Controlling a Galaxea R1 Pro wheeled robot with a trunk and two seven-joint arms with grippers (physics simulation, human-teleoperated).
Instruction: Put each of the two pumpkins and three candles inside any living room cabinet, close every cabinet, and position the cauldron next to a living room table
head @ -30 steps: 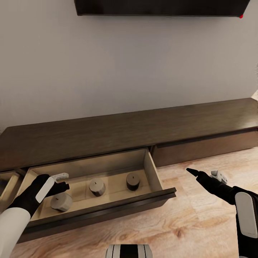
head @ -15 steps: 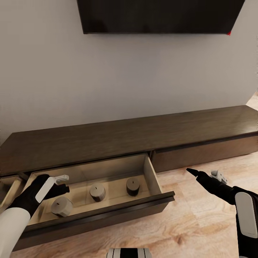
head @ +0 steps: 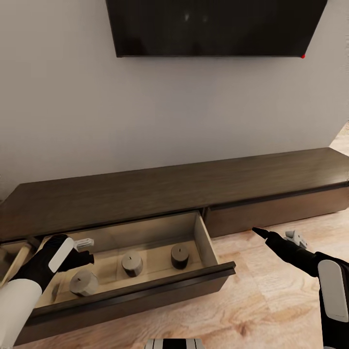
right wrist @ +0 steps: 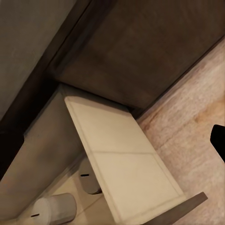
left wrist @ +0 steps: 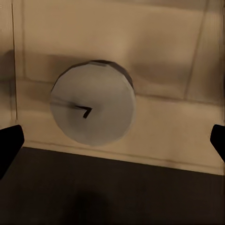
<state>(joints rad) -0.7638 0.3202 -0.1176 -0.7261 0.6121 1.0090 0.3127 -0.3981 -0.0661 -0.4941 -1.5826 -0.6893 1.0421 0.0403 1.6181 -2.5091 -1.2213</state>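
The long dark brown cabinet (head: 194,186) has one drawer (head: 145,291) pulled out, pale inside. Three candles stand in it in a row: left candle (head: 83,282), middle candle (head: 132,264), right candle (head: 180,257). My left gripper (head: 82,250) hovers open just above the left candle, which appears from above as a pale disc with a dark wick (left wrist: 93,108) between the spread fingertips (left wrist: 9,145). My right gripper (head: 277,236) hangs open over the floor, right of the drawer. Two candles (right wrist: 54,209) (right wrist: 89,180) appear in the right wrist view. The pumpkins and the cauldron are out of view.
A dark TV (head: 208,26) hangs on the grey wall above the cabinet. A second drawer (head: 10,252) at the far left stands partly out. The drawer front to the right (head: 276,211) is shut. Light wooden floor (head: 271,310) lies in front.
The whole picture has shifted downward, so the camera has moved; more of the TV shows. My left gripper sits slightly higher above the left candle. The candles kept their places.
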